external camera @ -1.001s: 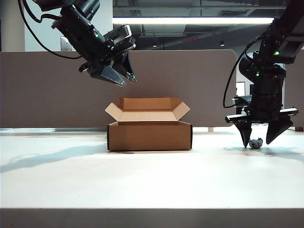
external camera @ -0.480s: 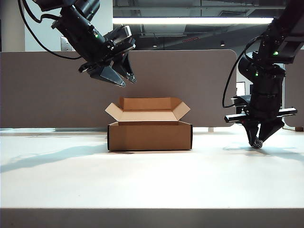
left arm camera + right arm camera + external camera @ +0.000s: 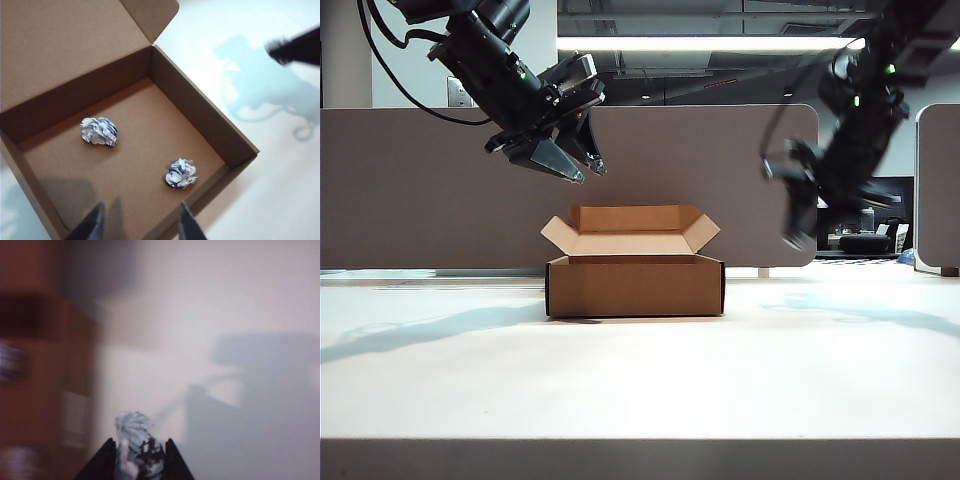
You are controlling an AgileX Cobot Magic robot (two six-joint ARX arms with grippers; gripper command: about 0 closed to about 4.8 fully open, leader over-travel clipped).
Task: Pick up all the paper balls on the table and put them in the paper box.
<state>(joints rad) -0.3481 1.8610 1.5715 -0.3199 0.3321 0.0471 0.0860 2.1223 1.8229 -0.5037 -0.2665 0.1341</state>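
The right gripper (image 3: 138,460) pinches the last ball (image 3: 135,442), lifted off the bench (image 3: 640,370) for carrying to the box (image 3: 635,285). The left gripper (image 3: 137,222) hangs half-open, empty, above two balls (image 3: 99,131) inside.

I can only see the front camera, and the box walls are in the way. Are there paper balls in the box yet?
Observer: Yes, two paper balls lie apart on the floor of the paper box.
Operator: Is the blurry arm holding anything?
Observer: The right gripper is shut on a third paper ball.
Operator: And the other one?
Observer: The left gripper is open and empty above the box.
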